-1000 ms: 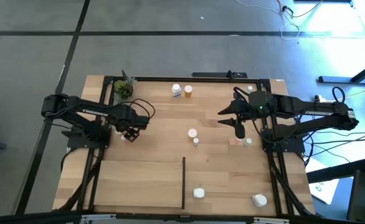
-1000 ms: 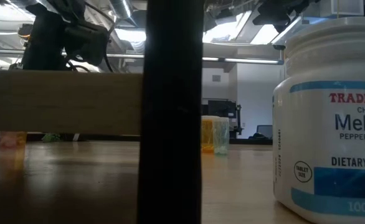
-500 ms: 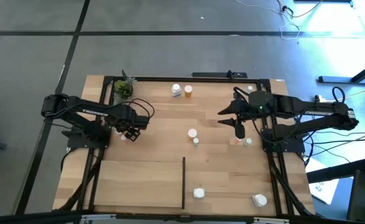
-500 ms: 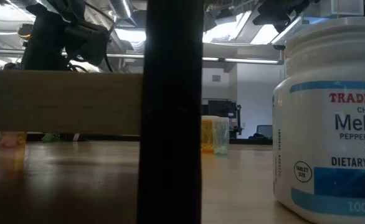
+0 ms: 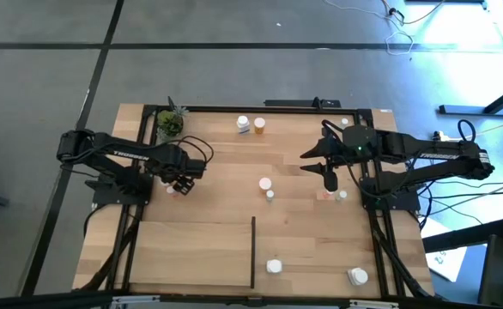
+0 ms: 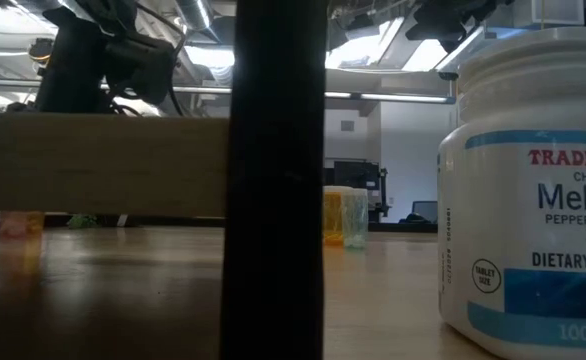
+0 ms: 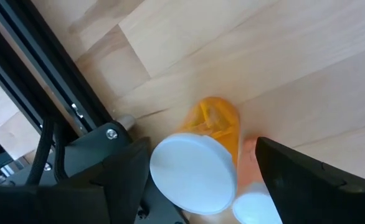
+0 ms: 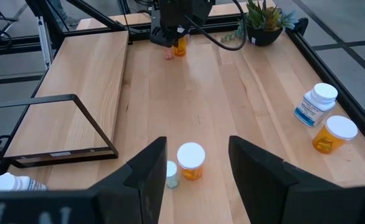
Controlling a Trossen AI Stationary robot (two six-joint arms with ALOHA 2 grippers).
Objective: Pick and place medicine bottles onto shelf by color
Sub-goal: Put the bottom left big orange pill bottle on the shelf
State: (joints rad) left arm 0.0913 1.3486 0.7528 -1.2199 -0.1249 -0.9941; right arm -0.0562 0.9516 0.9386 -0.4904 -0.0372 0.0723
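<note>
As the high view reads, sorting is barely begun: two white bottles (image 5: 274, 266) stand right of the divider strip (image 5: 252, 251), off the shelf (image 5: 200, 249), the rest scattered far up the board; left gripper (image 5: 180, 181) sits low at the left rail, right gripper (image 5: 330, 178) hovers mid-right; low view adds only a looming white melatonin bottle (image 6: 533, 200); left wrist alone shows fingers spread around an orange bottle (image 7: 201, 165), not yet clamped; right wrist shows open, empty fingers above an orange bottle (image 8: 190, 160)
</note>
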